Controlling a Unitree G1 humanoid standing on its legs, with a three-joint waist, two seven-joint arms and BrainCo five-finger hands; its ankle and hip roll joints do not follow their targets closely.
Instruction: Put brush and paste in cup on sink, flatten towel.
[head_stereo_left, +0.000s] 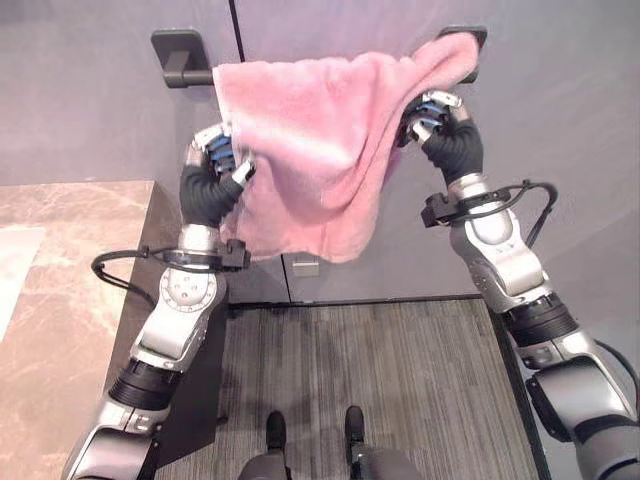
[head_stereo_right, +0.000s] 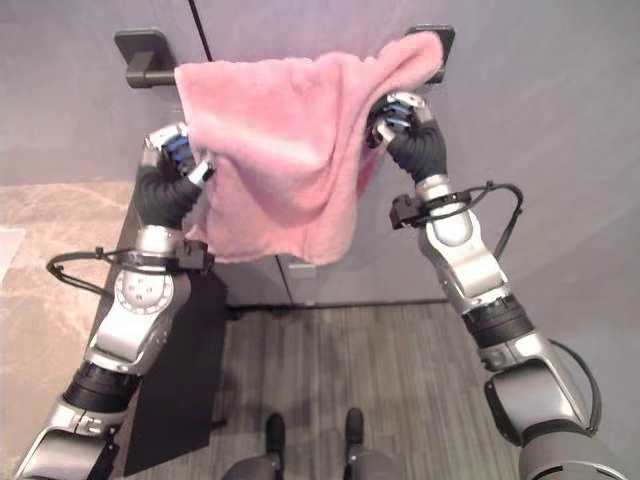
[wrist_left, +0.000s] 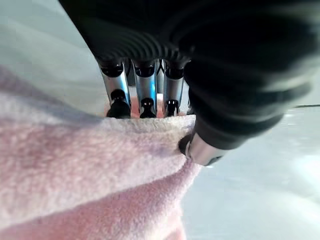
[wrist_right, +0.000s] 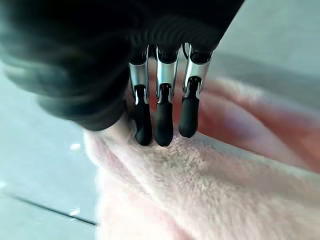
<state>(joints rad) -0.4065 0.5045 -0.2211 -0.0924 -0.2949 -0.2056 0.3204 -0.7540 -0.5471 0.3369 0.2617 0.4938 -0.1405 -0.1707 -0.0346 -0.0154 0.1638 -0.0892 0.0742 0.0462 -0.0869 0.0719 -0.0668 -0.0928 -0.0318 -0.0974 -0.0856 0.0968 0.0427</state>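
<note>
A pink towel (head_stereo_left: 310, 140) hangs bunched over a dark wall rail (head_stereo_left: 180, 62) on the far grey wall. The left robot hand (head_stereo_left: 215, 165) pinches its left edge; the right robot hand (head_stereo_left: 435, 120) grips its right edge, both raised.

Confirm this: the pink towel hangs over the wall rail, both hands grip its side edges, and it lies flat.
Not flat. In the left eye view the pink towel on the wall rail is bunched and skewed; left hand and right hand grip its side edges.
</note>
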